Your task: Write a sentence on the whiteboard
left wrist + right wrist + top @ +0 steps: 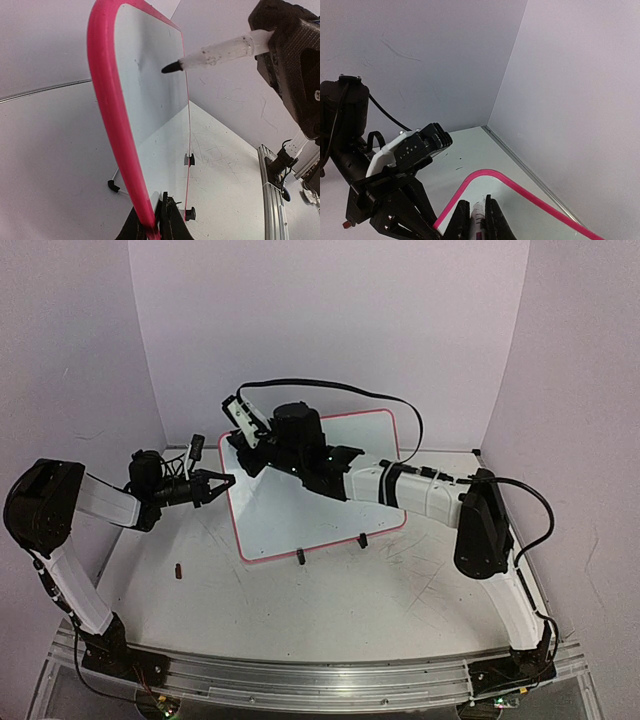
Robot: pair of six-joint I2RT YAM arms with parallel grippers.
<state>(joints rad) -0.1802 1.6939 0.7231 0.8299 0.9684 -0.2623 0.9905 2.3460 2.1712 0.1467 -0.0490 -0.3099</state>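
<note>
The whiteboard (pixel 305 515), white with a pink frame, stands tilted on the table's middle. My left gripper (pixel 227 482) is shut on its left edge, and in the left wrist view the pink frame (pixel 107 100) runs down between the jaws of the left gripper (pixel 159 212). My right gripper (pixel 243 453) reaches over the board's upper left and is shut on a marker (pixel 479 220). The marker (pixel 215 52) has its dark tip right by the board's face; I cannot tell whether it touches. The sentence is not in view; the visible face is blank.
Two black clip feet (pixel 300 557) (pixel 363 539) hold the board's lower edge. A small dark red cap-like piece (pixel 179 570) lies on the table at the left. White walls close in on three sides. A black cable (pixel 330 388) arcs over the board.
</note>
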